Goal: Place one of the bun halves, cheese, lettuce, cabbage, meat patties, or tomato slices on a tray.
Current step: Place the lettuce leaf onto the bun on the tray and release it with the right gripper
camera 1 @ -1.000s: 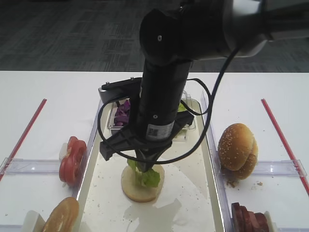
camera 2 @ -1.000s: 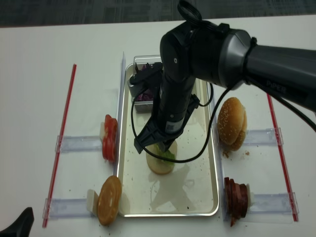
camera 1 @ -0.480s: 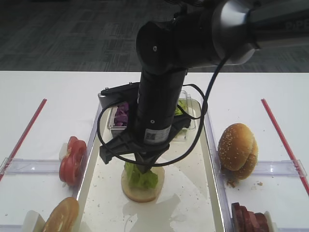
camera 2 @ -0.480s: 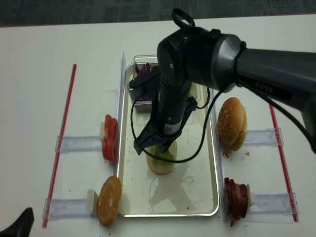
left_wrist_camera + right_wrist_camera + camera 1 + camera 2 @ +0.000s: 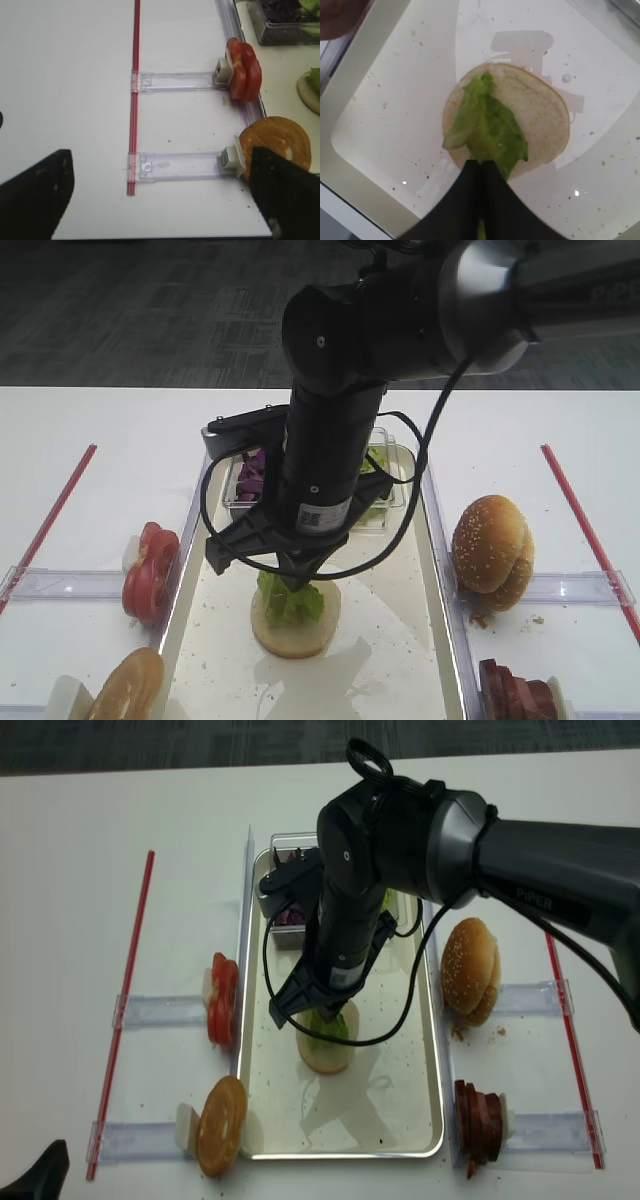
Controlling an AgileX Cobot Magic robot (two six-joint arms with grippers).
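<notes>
A cream-white tray (image 5: 400, 640) holds one bun half (image 5: 295, 625) with its pale cut face up (image 5: 535, 120). My right gripper (image 5: 481, 167) is shut on a light-green lettuce leaf (image 5: 487, 127). The leaf hangs over the left part of that bun, and its lower end reaches the cut face (image 5: 290, 598). The overhead view shows the same right gripper (image 5: 322, 1020) over the middle of the tray (image 5: 400, 1120). My left gripper (image 5: 160, 200) is open and empty, above the white table left of the tray.
Tomato slices (image 5: 150, 570) and a bun half (image 5: 128, 685) stand in holders left of the tray. Bun halves (image 5: 492, 550) and meat patties (image 5: 515, 690) are on the right. A clear tub at the tray's far end holds purple cabbage (image 5: 255, 475). Red strips (image 5: 50, 515) line both sides.
The right arm has shifted slightly left and back over the bun, still holding the lettuce. The leaf now hangs straighter on the bun's left part. Nothing else moved.
</notes>
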